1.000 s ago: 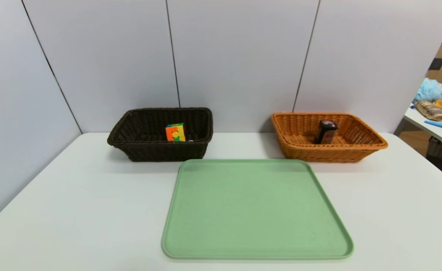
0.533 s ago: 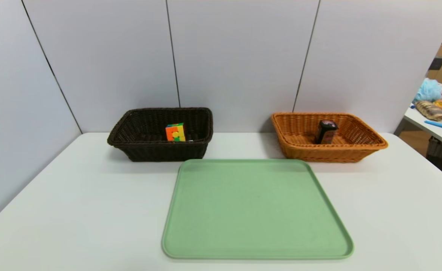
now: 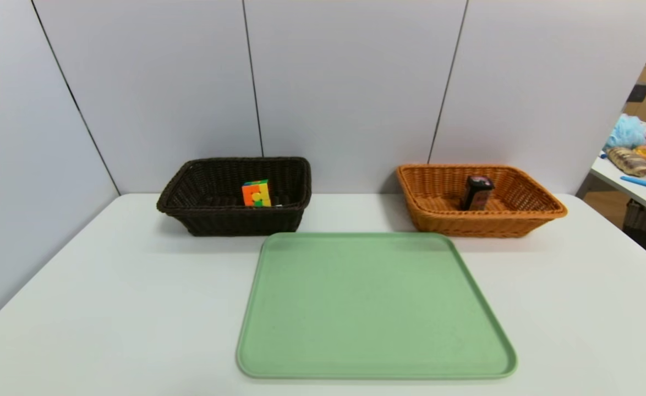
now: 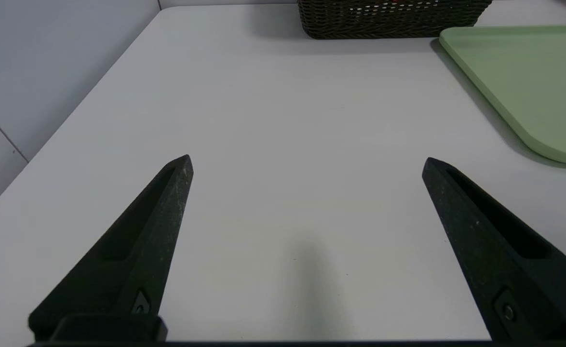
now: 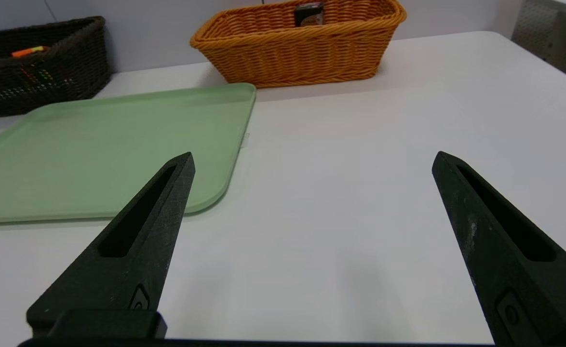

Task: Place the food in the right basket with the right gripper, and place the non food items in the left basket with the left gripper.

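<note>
With cube (image 3: 257,194) and box (image 3: 476,193) in their baskets, sorting looks finished; both wide-open, unladen grippers, left (image 4: 308,166) and right (image 5: 316,163), need only stay parked.

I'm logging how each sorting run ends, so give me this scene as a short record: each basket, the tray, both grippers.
left basket: dark brown wicker, puzzle cube inside
right basket: orange wicker, dark container inside
tray: green, nothing on it
left gripper: open, empty, over the table on the left
right gripper: open, empty, over the table on the right
</note>
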